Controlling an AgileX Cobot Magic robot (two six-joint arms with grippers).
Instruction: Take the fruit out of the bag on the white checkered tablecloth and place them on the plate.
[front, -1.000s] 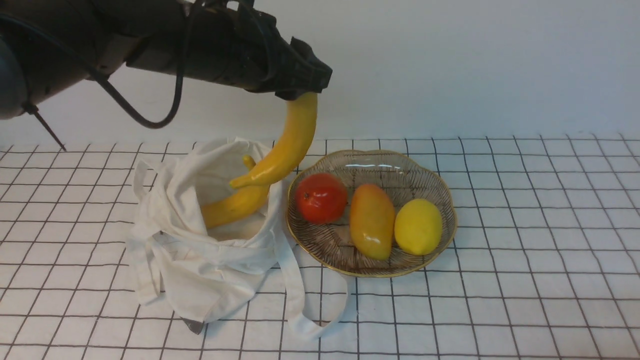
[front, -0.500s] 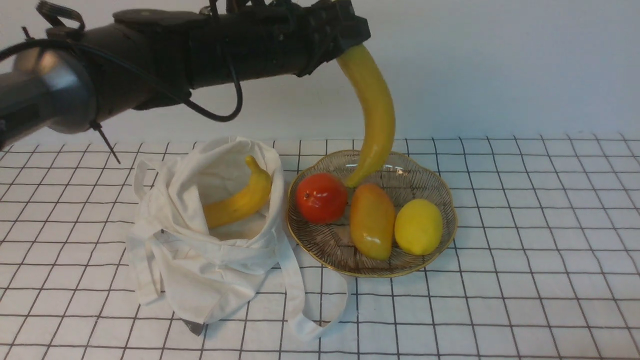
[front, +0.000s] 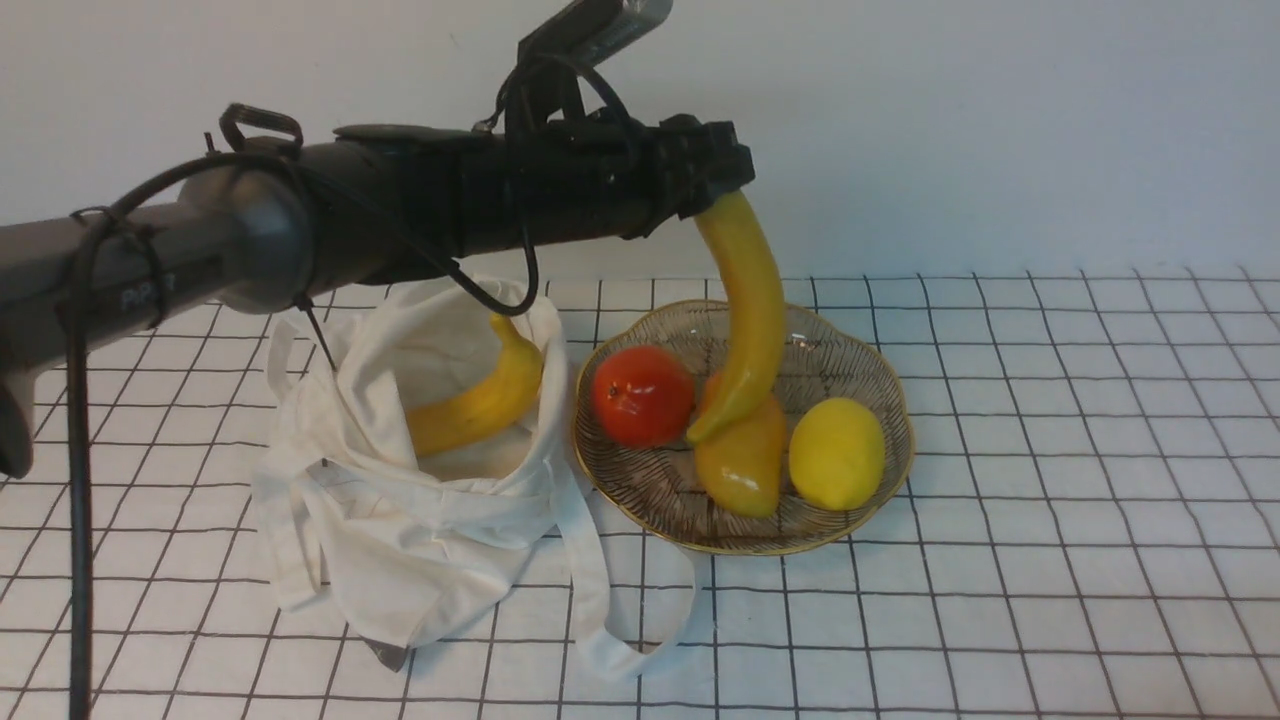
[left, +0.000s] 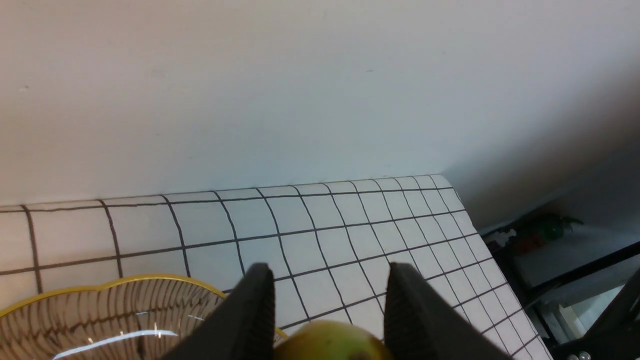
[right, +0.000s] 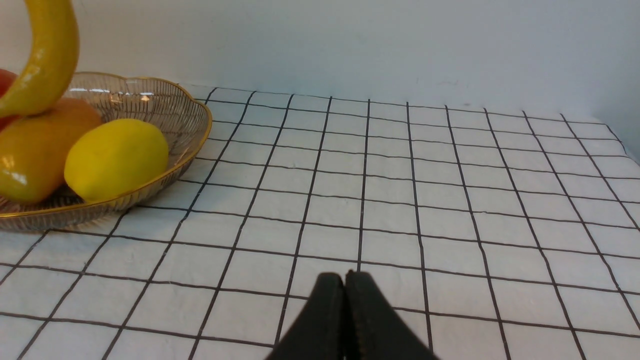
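My left gripper is shut on the top end of a long yellow banana, which hangs down over the glass plate with its lower tip touching the orange mango. The left wrist view shows the banana's greenish end between the fingers. A second banana lies inside the off-white cloth bag on the white checkered tablecloth. My right gripper is shut and empty, low over the cloth to the right of the plate.
The plate also holds a red tomato-like fruit and a yellow lemon. The bag's strap trails forward over the cloth. A white wall stands behind the table. The table's far right edge shows in the left wrist view.
My left arm has carried the banana from above the bag to the right over the plate, then lowered it until its tip meets the mango. The bag's banana stays put.
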